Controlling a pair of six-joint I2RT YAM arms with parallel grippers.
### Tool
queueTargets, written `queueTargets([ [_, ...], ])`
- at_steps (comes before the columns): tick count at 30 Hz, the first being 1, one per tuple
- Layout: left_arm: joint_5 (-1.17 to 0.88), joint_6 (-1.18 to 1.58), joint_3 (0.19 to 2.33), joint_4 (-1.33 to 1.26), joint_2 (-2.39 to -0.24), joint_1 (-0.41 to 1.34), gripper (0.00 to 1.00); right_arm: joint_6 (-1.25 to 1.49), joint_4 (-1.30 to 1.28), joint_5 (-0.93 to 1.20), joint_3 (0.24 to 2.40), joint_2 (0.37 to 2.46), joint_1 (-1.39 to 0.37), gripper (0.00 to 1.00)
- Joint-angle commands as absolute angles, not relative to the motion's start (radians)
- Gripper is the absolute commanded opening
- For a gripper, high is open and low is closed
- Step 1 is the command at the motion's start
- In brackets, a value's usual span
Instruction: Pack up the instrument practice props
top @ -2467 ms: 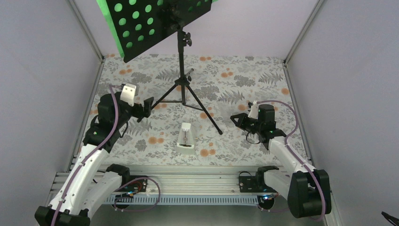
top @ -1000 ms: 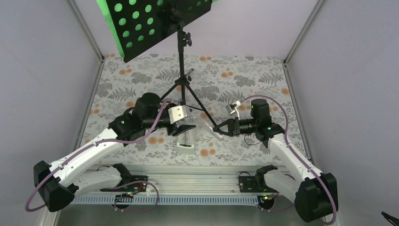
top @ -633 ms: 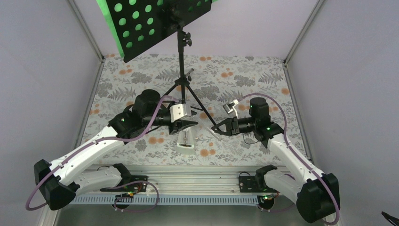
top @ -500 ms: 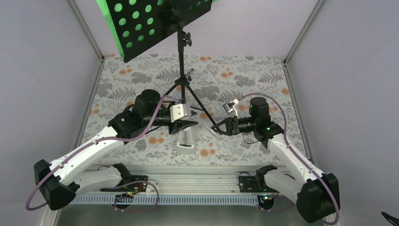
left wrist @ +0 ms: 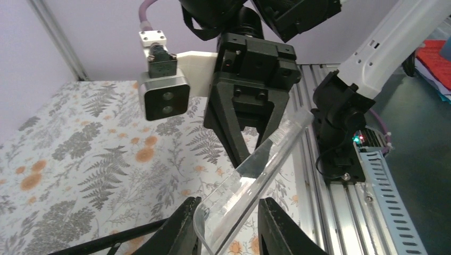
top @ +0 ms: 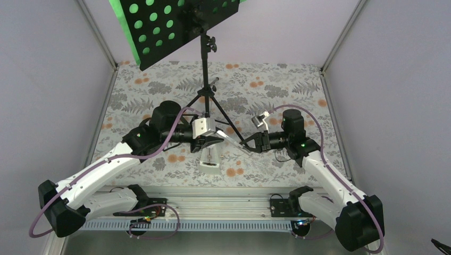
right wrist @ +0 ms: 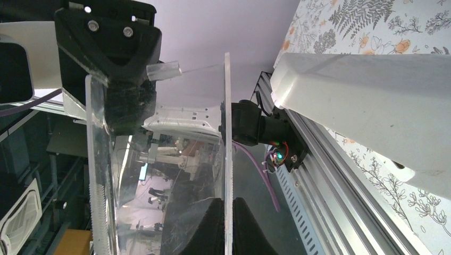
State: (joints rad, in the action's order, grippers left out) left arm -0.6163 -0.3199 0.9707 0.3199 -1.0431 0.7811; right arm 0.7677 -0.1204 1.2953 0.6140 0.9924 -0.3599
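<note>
The black music stand [top: 204, 90] stands at the back. Its round-holed desk [top: 175, 26] carries green pages [top: 120, 21]. The white metronome [top: 209, 159] sits on the floral mat below the grippers. My right gripper [top: 251, 144] [right wrist: 227, 215] is shut on the edge of a clear plastic cover [top: 235, 141] [right wrist: 170, 133] and holds it in the air. My left gripper [top: 217, 139] [left wrist: 228, 226] is open, and its jaws straddle the cover's other end [left wrist: 255, 164]. One finger [left wrist: 181, 228] touches the cover's edge.
A black tripod leg [left wrist: 106, 241] runs just under the left fingers. The aluminium rail [top: 223, 204] lies along the near edge. Pale walls enclose the left, right and back. The floral mat [top: 298, 90] covers the table.
</note>
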Motion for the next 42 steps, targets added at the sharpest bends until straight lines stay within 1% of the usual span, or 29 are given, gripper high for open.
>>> queueTargets([
  [1,-0.683,-0.307,0.995,0.348,-1.064,0.782,0.26,0.791,-0.083,1.344,0.643,1.009,-0.37,0.04],
  [8,-0.706,-0.305,0.996,0.374,-1.068,0.782,0.16,0.794,-0.075,1.34,0.649,1.042,-0.369,0.04],
  [18,-0.73,-0.3,0.989,0.415,-1.066,0.782,0.05,0.77,-0.083,1.318,0.66,1.081,-0.361,0.04],
  [22,-0.713,-0.291,0.975,0.416,-1.065,0.782,0.03,0.77,-0.081,1.308,0.664,1.082,-0.355,0.13],
  [26,-0.672,-0.268,0.956,0.392,-1.05,0.782,0.02,0.772,-0.081,1.301,0.666,1.08,-0.348,0.19],
  [29,-0.617,-0.233,0.936,0.366,-1.038,0.782,0.02,0.773,-0.081,1.294,0.663,1.076,-0.34,0.28],
  [32,-0.571,-0.201,0.925,0.346,-1.031,0.781,0.02,0.775,-0.076,1.288,0.657,1.074,-0.327,0.34],
  [33,-0.569,-0.193,0.92,0.338,-1.03,0.78,0.02,0.776,-0.073,1.287,0.652,1.074,-0.321,0.37],
  [36,-0.564,-0.173,0.913,0.326,-1.029,0.778,0.03,0.782,-0.062,1.286,0.642,1.074,-0.301,0.4],
  [39,-0.542,-0.148,0.911,0.314,-1.024,0.774,0.02,0.782,-0.06,1.277,0.635,1.07,-0.272,0.46],
  [42,-0.528,-0.109,0.902,0.283,-1.016,0.764,0.02,0.79,-0.05,1.262,0.622,1.058,-0.229,0.54],
])
